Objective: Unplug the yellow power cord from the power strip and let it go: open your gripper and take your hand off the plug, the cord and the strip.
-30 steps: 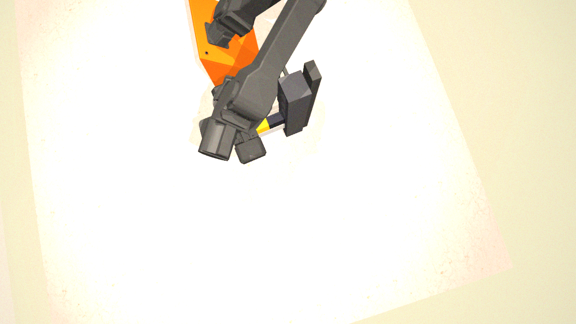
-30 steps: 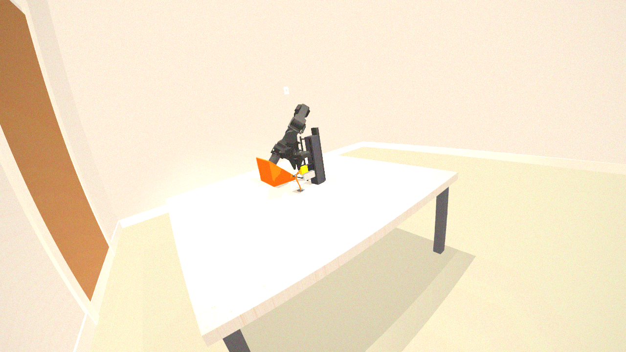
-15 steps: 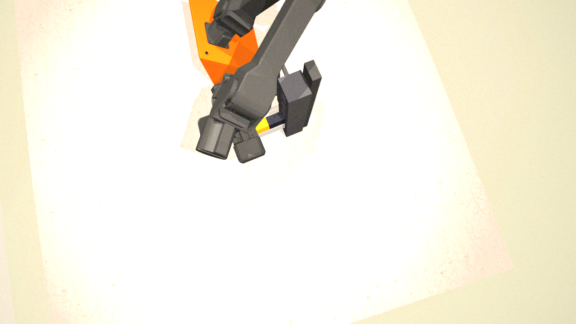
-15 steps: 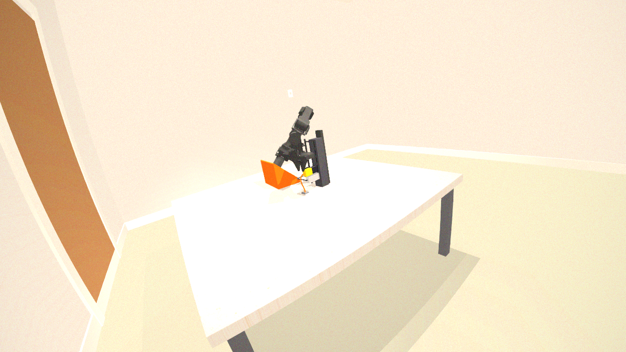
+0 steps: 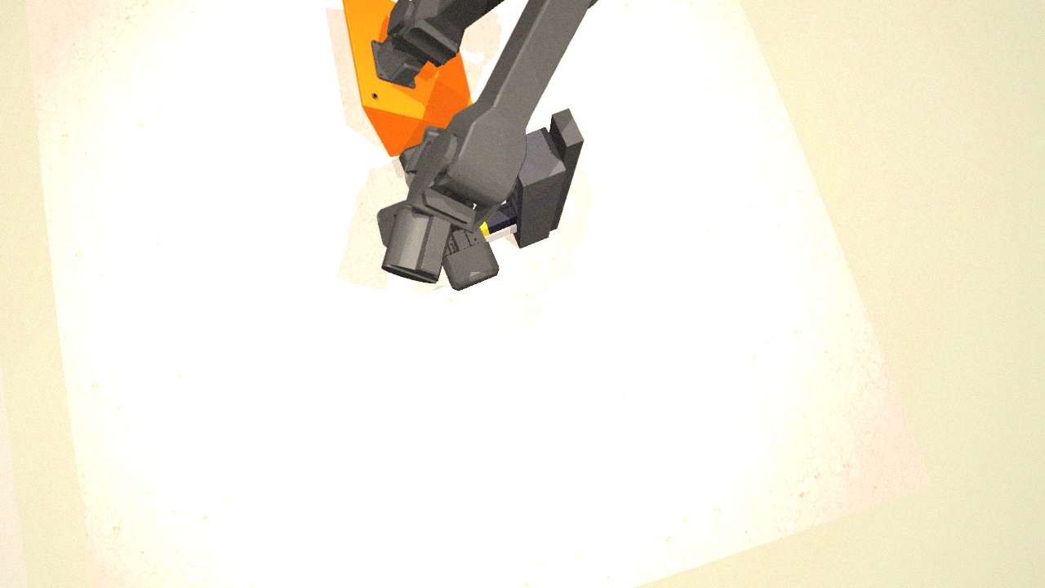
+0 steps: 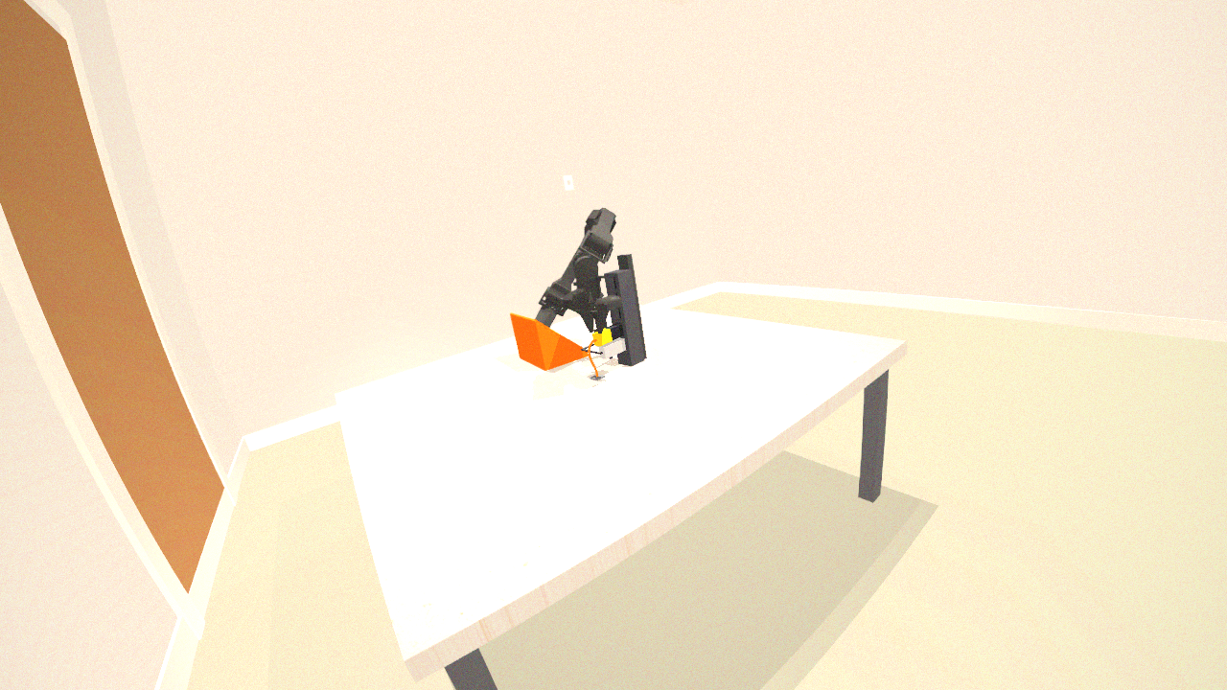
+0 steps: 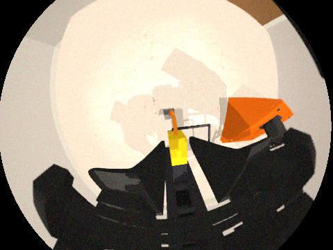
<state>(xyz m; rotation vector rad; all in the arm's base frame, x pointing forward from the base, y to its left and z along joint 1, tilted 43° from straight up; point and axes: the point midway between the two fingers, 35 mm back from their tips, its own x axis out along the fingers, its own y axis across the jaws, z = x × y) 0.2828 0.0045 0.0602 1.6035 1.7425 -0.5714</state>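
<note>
The yellow plug sits against a short dark part on the side of the upright dark power strip. I cannot tell how deep it is seated. Its orange-yellow cord runs from the plug's outer end down to a small dark square on the table. My gripper is partly open, with one finger on each side of the plug. Narrow gaps show between plug and fingers in the wrist view. In the top view the fingertips are hidden under the arm.
An orange wedge-shaped block stands beside the arm. A light bracket sits below the plug. A thin dark wire frame stands out near the plug. All stand on the pale table.
</note>
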